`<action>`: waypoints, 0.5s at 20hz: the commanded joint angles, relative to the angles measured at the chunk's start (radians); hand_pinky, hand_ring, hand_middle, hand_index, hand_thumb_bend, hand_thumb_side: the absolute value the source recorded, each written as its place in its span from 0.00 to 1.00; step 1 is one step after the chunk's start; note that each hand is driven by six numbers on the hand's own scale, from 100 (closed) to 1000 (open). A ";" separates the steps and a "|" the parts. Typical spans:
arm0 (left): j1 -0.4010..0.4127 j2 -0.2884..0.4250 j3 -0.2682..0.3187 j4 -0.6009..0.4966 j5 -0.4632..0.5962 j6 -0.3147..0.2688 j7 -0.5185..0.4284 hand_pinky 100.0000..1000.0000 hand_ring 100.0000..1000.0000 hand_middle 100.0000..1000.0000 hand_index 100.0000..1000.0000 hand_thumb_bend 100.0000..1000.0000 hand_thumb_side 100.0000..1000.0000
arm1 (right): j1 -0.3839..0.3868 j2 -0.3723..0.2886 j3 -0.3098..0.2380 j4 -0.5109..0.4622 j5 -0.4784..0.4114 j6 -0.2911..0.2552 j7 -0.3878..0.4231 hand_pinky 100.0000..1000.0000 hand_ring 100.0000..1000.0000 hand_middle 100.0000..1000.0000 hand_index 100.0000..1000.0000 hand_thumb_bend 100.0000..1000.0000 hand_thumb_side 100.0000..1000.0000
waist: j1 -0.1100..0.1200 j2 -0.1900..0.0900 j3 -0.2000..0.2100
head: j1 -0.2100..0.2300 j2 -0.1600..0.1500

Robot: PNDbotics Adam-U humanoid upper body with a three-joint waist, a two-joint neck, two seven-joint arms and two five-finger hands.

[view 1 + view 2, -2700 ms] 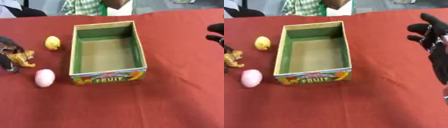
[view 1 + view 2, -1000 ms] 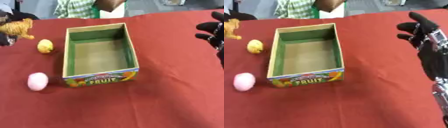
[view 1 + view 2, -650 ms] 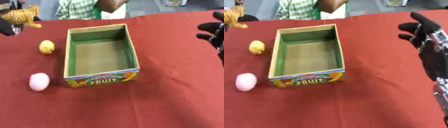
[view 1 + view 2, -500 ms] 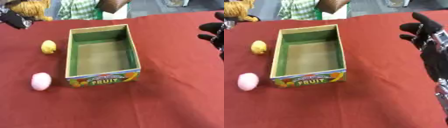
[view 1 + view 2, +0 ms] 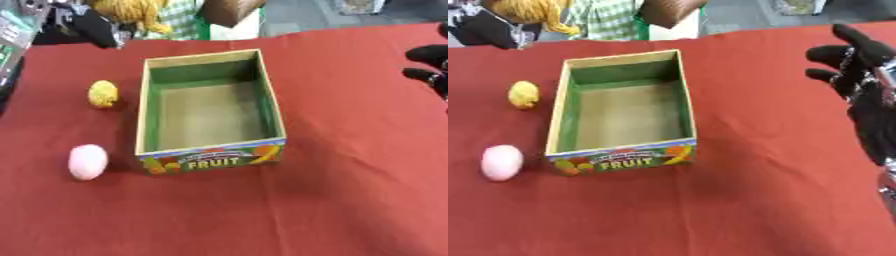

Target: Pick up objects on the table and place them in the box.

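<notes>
The open cardboard box [image 5: 210, 159] marked FRUIT stands mid-table; its green inside holds nothing. My left hand [image 5: 90, 28], black, is raised at the top left, beyond the box's far left corner, shut on a golden-brown toy tiger [image 5: 131, 12] held off the table. A bumpy yellow fruit [image 5: 102, 93] lies left of the box. Near the box's front left corner rests a pink egg-shaped object [image 5: 87, 161]. At the right edge my right hand [image 5: 866, 92] hovers open, fingers up, holding nothing.
A red cloth [image 5: 332, 190] covers the table. Its far edge [image 5: 754, 29] runs just behind the box. A dark flat thing [image 5: 12, 35] shows at the left edge.
My left hand has lifted the toy tiger from the table's left side and carried it up and rightward, toward the box's far left corner. The right hand has barely moved.
</notes>
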 commanded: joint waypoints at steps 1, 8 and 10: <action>-0.042 -0.034 -0.012 0.034 0.005 0.002 0.019 0.11 0.25 0.16 0.19 0.00 0.25 | -0.014 -0.013 -0.002 -0.015 -0.008 -0.001 0.004 0.82 0.86 0.71 0.96 0.00 1.00 | -0.001 -0.024 -0.002 | 0.006 -0.006; -0.069 -0.136 -0.052 0.167 -0.006 0.002 0.056 0.11 0.26 0.16 0.20 0.00 0.25 | -0.016 -0.010 0.000 -0.015 -0.008 0.002 0.006 0.82 0.86 0.71 0.96 0.00 1.00 | 0.000 -0.021 -0.008 | 0.012 -0.008; -0.069 -0.163 -0.067 0.201 -0.027 -0.007 0.059 0.12 0.27 0.16 0.20 0.00 0.25 | -0.017 -0.008 0.000 -0.015 -0.009 0.002 0.006 0.82 0.86 0.71 0.96 0.00 1.00 | 0.000 -0.021 -0.009 | 0.013 -0.010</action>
